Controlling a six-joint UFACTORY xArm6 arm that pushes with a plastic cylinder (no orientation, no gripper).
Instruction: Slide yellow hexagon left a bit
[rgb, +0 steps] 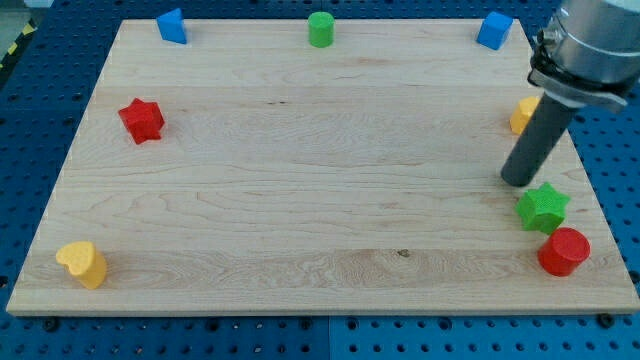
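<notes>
The yellow hexagon (522, 115) lies near the board's right edge, partly hidden behind my rod. My tip (518, 181) rests on the board below the hexagon, a short way toward the view's bottom, and just up-left of the green star (542, 207). The tip touches neither block as far as I can see.
A red cylinder (564, 251) sits below the green star at bottom right. Along the top edge are a blue block (172, 25), a green cylinder (320, 29) and a blue cube (494, 30). A red star (141, 120) is at left, a yellow heart-like block (82, 263) at bottom left.
</notes>
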